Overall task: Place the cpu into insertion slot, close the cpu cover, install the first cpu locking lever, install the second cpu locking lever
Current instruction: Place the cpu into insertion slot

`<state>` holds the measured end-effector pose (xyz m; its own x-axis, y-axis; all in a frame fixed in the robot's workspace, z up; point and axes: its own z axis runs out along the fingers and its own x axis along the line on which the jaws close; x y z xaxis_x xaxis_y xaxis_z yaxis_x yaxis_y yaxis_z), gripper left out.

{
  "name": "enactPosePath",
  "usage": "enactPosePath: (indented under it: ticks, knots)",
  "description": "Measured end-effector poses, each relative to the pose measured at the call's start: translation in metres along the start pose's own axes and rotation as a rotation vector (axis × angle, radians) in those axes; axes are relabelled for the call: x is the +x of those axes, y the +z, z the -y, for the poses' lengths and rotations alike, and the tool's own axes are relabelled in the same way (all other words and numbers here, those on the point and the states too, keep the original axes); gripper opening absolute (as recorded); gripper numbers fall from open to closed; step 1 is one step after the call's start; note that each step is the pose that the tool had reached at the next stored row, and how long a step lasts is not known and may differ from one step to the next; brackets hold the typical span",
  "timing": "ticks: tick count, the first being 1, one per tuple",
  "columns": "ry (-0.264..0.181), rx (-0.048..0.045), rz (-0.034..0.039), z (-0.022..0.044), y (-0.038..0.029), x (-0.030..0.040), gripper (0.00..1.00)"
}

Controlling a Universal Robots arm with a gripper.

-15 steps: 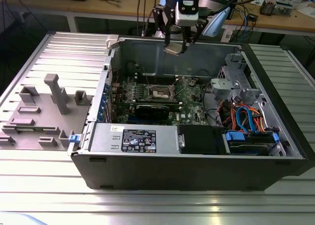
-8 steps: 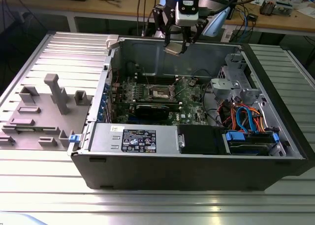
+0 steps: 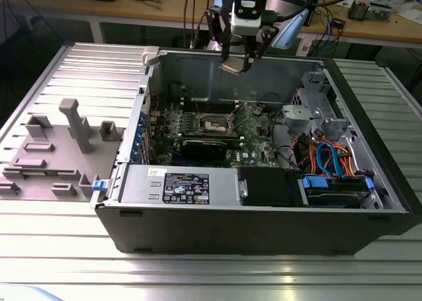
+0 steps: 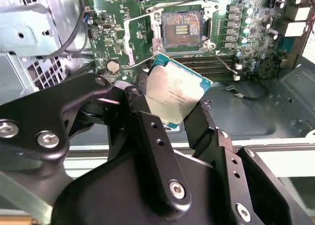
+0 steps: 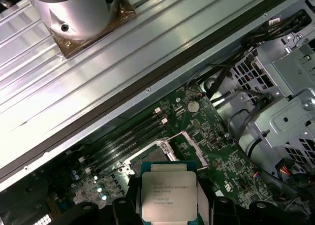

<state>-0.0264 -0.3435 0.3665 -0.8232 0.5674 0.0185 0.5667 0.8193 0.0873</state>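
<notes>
Between the jaws, the cpu (image 4: pixel 177 94) is pinched by two opposite edges, its dull silver top facing the camera in both wrist views (image 5: pixel 168 195), its green border showing at the corners. In the exterior view it hangs tilted in the air (image 3: pixel 234 65), well above the open computer case (image 3: pixel 198 228) and apart from everything inside it.

Below the jaws lies the insertion slot (image 4: pixel 181 30), a dark square recess with a silver metal rim, uncovered and with nothing seated in it (image 3: pixel 216 124). Around it spreads the green motherboard (image 3: pixel 257 139), with long black memory slots (image 4: pixel 216 65) just beside the socket. Farther from the jaws, a metal drive cage (image 3: pixel 316 110) stands at one side of the case. The case rests on a ribbed metal tabletop (image 3: pixel 59 248), where a grey fixture block (image 3: pixel 59 149) sits well apart from the jaws.
</notes>
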Motion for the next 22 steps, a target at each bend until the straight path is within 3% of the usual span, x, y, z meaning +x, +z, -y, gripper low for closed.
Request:
enactPosePath:
  ticks: [16, 22]
  knots:
    - [0.276, -0.0039, 0.0251, 0.0003, 0.0032, 0.0, 0.54]
    - [0.348, -0.0051, 0.0314, 0.0004, 0.0044, -0.0001, 0.54]
